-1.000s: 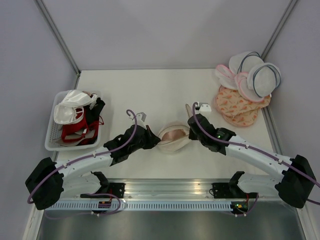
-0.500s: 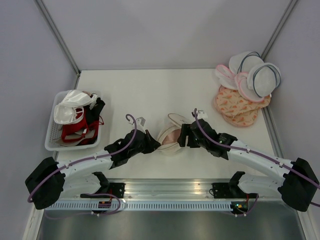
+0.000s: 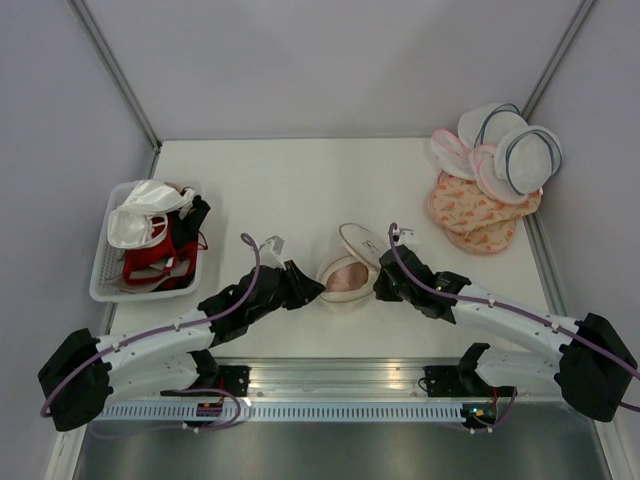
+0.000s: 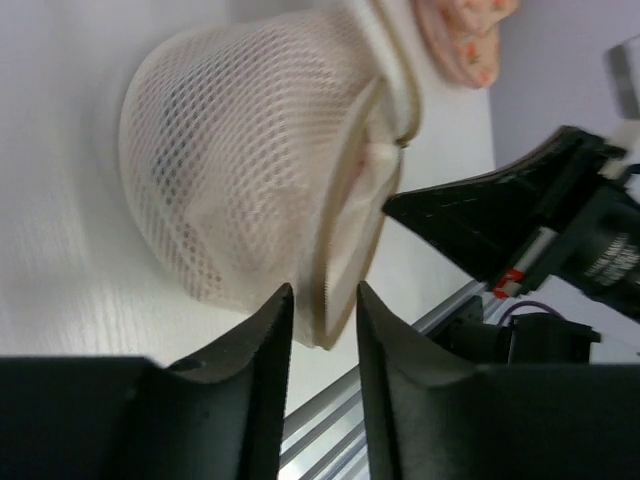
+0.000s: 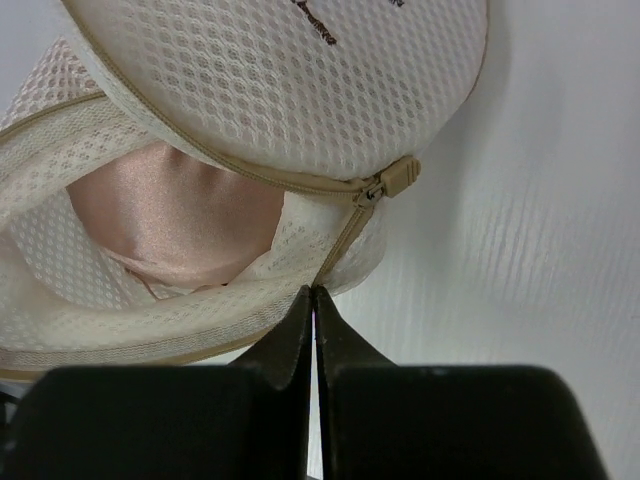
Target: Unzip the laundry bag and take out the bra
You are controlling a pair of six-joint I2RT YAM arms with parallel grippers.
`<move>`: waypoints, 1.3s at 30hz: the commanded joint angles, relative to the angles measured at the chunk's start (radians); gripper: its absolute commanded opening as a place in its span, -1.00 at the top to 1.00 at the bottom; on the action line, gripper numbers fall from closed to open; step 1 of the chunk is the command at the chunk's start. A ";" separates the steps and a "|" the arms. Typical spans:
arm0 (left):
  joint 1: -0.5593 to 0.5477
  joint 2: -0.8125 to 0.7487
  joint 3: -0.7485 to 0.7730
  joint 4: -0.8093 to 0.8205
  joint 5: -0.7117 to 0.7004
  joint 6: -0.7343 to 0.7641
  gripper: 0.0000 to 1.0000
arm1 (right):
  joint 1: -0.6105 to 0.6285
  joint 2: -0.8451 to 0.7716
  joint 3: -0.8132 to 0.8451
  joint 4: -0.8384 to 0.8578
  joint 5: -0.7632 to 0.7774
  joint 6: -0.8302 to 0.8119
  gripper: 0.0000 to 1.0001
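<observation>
Item 1: laundry bag [image 3: 332, 292], cream mesh, on the table [image 3: 300, 180] near its middle, between my two arms. Zip parted; lid flap [image 3: 358, 243] tipped up toward the far edge; zipper pull [image 5: 398, 178] at the end of the opening.

Item 2: bra [image 3: 347, 274], dusty pink, inside the open bag.

Item 3: my left gripper [image 4: 322, 320], jaws narrowly spread, bag rim in the gap.

Item 4: my right gripper [image 5: 313, 292], jaws pressed together, tips at the bag's lower rim below the pull.

Item 5: white basket [image 3: 103, 272], left edge, holding white and red bras.

Item 6: spare bags [image 3: 495, 180], far right corner, heaped.
</observation>
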 commanded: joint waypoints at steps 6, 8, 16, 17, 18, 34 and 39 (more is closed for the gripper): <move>-0.005 -0.076 0.203 -0.014 0.000 0.222 -0.24 | 0.003 -0.041 -0.012 0.007 0.028 -0.050 0.99; -0.007 0.030 0.266 -0.092 0.037 0.309 -0.24 | 0.003 -0.040 -0.011 0.013 0.021 -0.060 0.99; -0.214 0.335 0.510 -0.224 -0.110 0.526 -0.11 | 0.003 -0.009 -0.005 0.042 -0.005 -0.067 0.99; -0.231 0.361 0.532 -0.243 -0.149 0.549 -0.10 | 0.003 -0.008 0.000 0.041 -0.005 -0.069 0.99; -0.254 0.401 0.564 -0.272 -0.165 0.558 -0.10 | 0.004 -0.005 0.002 0.035 0.001 -0.070 0.99; -0.269 0.655 0.652 -0.338 -0.565 0.565 -0.01 | 0.003 -0.028 -0.005 0.025 -0.002 -0.087 0.99; -0.269 0.662 0.642 -0.343 -0.688 0.528 -0.20 | 0.003 -0.031 -0.008 0.018 -0.013 -0.100 0.99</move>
